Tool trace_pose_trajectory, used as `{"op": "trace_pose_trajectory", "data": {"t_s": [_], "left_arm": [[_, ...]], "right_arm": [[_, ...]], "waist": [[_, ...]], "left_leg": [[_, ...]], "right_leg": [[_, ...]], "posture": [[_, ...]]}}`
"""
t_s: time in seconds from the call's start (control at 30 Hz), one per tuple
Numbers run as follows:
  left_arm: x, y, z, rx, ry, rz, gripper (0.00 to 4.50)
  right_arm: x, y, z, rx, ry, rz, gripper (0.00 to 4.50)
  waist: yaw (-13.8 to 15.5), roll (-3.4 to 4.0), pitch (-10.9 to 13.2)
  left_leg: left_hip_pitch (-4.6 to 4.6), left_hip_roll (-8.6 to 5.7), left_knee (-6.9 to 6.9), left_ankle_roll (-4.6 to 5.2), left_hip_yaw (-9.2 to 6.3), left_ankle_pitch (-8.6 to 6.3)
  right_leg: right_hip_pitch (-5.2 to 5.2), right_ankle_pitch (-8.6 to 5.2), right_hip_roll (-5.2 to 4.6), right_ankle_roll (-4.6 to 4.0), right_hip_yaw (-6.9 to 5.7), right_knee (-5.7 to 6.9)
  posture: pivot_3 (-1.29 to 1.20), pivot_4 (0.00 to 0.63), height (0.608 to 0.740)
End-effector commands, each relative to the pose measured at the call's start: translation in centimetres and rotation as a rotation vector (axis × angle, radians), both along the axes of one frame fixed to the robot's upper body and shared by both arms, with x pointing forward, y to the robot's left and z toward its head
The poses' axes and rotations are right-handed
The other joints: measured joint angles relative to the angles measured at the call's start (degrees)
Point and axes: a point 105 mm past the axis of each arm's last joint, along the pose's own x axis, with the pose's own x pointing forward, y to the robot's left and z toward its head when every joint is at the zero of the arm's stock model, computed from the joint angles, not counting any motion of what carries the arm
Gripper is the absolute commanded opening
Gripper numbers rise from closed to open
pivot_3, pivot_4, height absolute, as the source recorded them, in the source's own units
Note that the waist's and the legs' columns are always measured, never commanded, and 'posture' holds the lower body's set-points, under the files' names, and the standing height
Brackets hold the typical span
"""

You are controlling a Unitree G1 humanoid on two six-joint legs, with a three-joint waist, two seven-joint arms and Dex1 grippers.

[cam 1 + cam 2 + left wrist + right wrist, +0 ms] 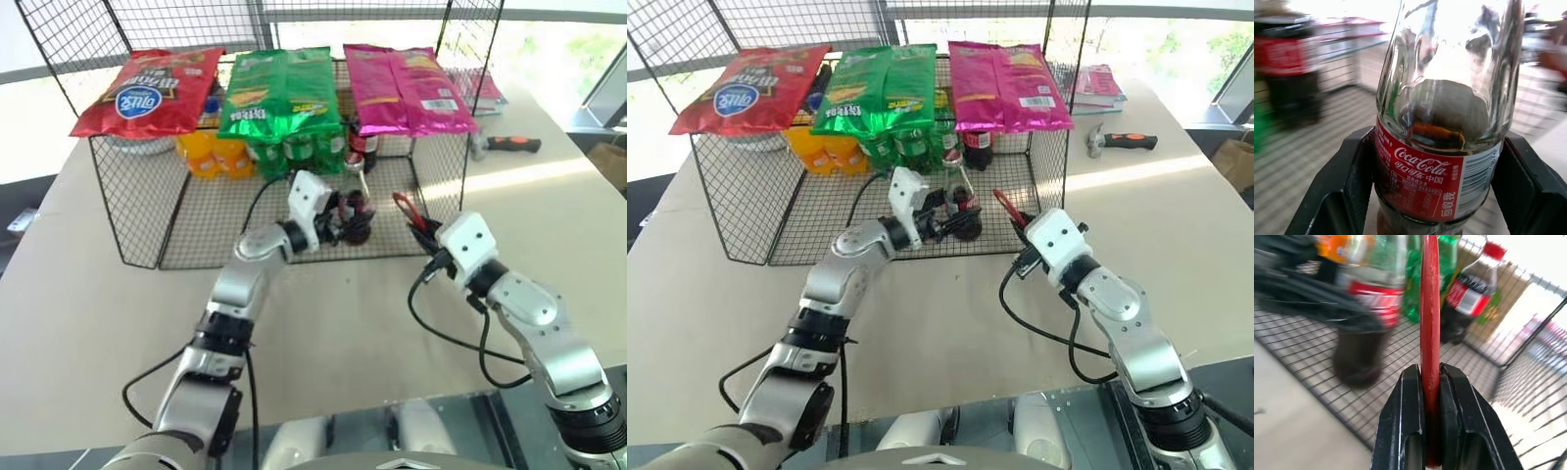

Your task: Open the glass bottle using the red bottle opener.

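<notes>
Two grippers: left gripper (1437,196) brackets the upright glass bottle (355,211); right gripper (1431,382), just beside it, pinches the red bottle opener (1430,308).

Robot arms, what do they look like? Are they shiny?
Yes. Both arms are shiny silver metal with black joints. Each wrist has a white boxy block, and loose black cables loop beside them. The left gripper and right gripper have chunky black fingers.

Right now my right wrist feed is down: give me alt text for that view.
The right gripper is shut on the red bottle opener, held edge-on and pointing up. Behind it on the wire shelf stands the glass bottle, with a red-capped plastic cola bottle further back.
</notes>
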Motion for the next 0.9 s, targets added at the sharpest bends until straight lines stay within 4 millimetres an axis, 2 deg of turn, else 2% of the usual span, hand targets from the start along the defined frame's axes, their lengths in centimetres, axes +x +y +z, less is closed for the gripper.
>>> {"op": "trace_pose_trajectory", "data": {"t_s": [0.03,0.1,0.2,0.4,0.73,0.9], "left_arm": [[-2.8,-0.6,2.9,-0.047,-0.089,-0.145,2.72],[-3.5,-0.7,2.6,-0.038,-0.079,-0.175,2.72],[-3.5,-1.3,0.9,0.021,-0.062,-0.181,2.72],[-3.8,-2.4,-0.6,0.077,-0.042,-0.236,2.72],[-3.1,-3.1,-0.9,0.121,-0.029,-0.244,2.72],[-2.9,-3.3,-1.0,0.148,-0.041,-0.249,2.72]], "right_arm": [[-0.4,0.3,2.4,0.037,-0.144,0.009,0.0],[-0.4,0.5,2.9,0.037,-0.183,0.015,0.0],[-0.6,0.8,3.5,0.001,-0.272,0.027,0.0],[-1.1,1.6,3.0,-0.078,-0.378,0.042,0.0],[-1.6,2.5,0.6,-0.302,-0.524,0.066,0.0],[-1.4,1.9,0.0,-0.354,-0.562,0.044,0.0]], "waist": [[0.1,0.0,0.0],[0.2,0.01,0.0],[0.3,0.01,0.0],[0.2,0.01,0.0],[0.3,0.02,0.0],[0.4,0.02,-0.1]], "left_leg": [[0.0,0.0,0.01,0.0,-0.01,0.0],[0.02,0.0,0.04,0.0,0.0,0.0],[0.08,-0.01,0.09,0.0,0.0,0.0],[0.07,-0.02,0.08,0.0,0.0,0.0],[0.1,-0.01,0.12,-0.01,0.02,0.0],[0.16,-0.01,0.18,-0.01,0.01,0.01]], "right_leg": [[0.01,0.0,0.0,0.0,-0.01,0.0],[0.06,0.0,0.0,0.0,0.0,0.01],[0.08,0.0,0.01,0.0,-0.02,0.03],[0.08,0.0,0.04,0.0,-0.02,0.04],[0.08,0.0,0.15,0.0,-0.01,0.08],[0.14,0.0,0.19,0.01,-0.01,0.14]], "posture": [[0.0,0.15,0.74],[0.0,0.15,0.74],[0.0,0.15,0.74],[0.0,0.15,0.74],[0.0,0.15,0.74],[0.0,0.15,0.74]]}}
